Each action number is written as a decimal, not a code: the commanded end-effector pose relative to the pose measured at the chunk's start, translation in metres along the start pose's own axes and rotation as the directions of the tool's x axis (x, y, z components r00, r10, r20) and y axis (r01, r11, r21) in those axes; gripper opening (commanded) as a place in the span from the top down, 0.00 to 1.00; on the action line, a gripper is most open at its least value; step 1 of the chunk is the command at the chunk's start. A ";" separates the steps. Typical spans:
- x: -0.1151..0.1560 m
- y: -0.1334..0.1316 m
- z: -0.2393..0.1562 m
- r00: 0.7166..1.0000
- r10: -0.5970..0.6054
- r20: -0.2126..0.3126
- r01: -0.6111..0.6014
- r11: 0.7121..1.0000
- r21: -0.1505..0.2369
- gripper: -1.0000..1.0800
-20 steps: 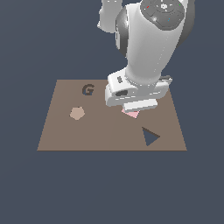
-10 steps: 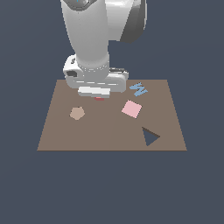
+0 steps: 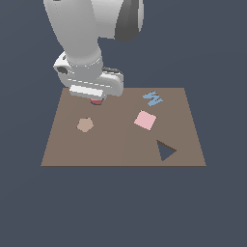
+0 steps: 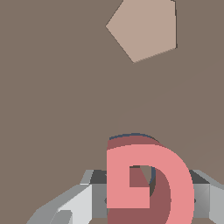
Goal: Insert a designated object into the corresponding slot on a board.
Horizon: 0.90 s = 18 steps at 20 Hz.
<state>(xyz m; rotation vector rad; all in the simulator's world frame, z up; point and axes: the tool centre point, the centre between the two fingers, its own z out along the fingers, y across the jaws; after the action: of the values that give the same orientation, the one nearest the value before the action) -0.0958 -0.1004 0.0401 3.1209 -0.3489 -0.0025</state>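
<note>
The jaws are clamped on the red G (image 4: 148, 183), holding it low over the board's (image 3: 120, 149) far-left part, where a dark sliver beneath suggests the slot, ready for pressing in

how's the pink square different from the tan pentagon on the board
The pink square has four corners; the tan pentagon has five. The square is pinker and stands out against the board; the pentagon is close to the board's brown. The square lies toward the exterior view's right, the pentagon toward its left. Both lie flat on the board, away from the gripper.
</note>
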 end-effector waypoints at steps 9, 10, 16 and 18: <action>-0.001 0.001 0.010 1.000 0.002 0.000 -0.002 1.000 0.001 1.00; -0.001 0.001 0.010 1.000 0.002 0.000 -0.002 1.000 0.001 0.04; -0.001 0.001 0.010 1.000 0.002 0.000 -0.002 1.000 0.001 0.04; -0.001 0.001 0.010 1.000 0.002 0.000 -0.002 1.000 0.001 0.04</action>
<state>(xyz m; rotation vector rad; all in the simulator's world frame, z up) -0.0970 -0.1013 0.0303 3.1218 -0.3526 -0.0023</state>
